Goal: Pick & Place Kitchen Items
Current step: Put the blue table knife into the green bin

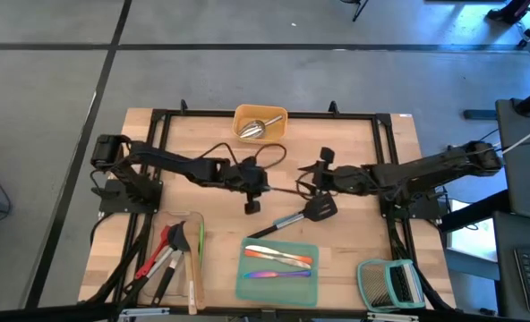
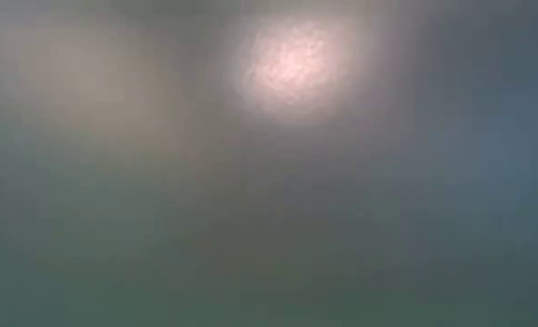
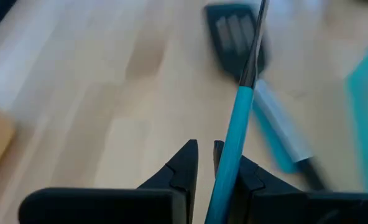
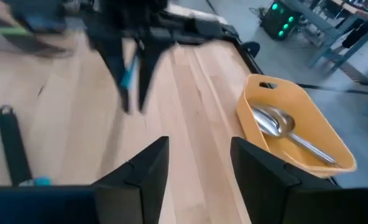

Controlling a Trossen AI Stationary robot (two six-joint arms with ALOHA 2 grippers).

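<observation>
Light wood slat tabletop (image 1: 337,259) in a black frame, grey floor with dark seams around it. Low view is a blur, nothing readable.

Near left: clear tray (image 1: 158,234) with red- and black-handled utensils (image 1: 169,255). Left gripper (image 3: 216,163) at mid-table, clenched on a blue-handled tool (image 3: 234,134). Far edge: yellow bin (image 1: 261,114) holding a steel scoop (image 4: 277,124). Near centre: teal tray (image 1: 278,291) with iridescent cutlery (image 1: 278,260). Black slotted turner (image 1: 308,213) lies on the wood right of centre. Right gripper (image 4: 199,165) just above it, released, empty. Green-framed grey slatted rack (image 1: 390,284) at near right.
</observation>
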